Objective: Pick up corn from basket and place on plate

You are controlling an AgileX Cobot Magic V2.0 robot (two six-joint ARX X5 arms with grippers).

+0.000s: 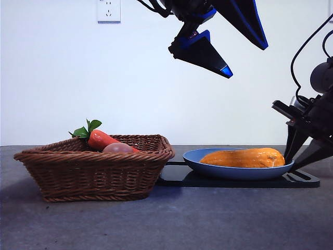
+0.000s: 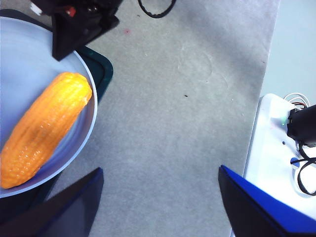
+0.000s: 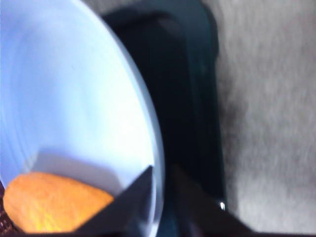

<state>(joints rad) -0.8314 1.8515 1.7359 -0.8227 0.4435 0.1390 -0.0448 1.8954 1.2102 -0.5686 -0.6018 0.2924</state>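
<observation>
On the plate (image 1: 208, 161) beside the basket (image 1: 93, 172) lies the corn (image 1: 243, 158). High above the plate hangs the left pincer (image 1: 229, 39), spread wide and empty; the right pincer (image 1: 306, 151) pinches the plate's rim.

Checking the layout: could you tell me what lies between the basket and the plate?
Only the black tray's near end, under the plate and reaching the basket, in the front view.

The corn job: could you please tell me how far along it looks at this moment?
The main step looks done: the corn lies in the blue plate, outside the basket. The left gripper hangs open and empty above the table. The right gripper sits low with its fingers at the plate's rim, apparently holding it. What seems left is letting go and pulling both arms away.
</observation>
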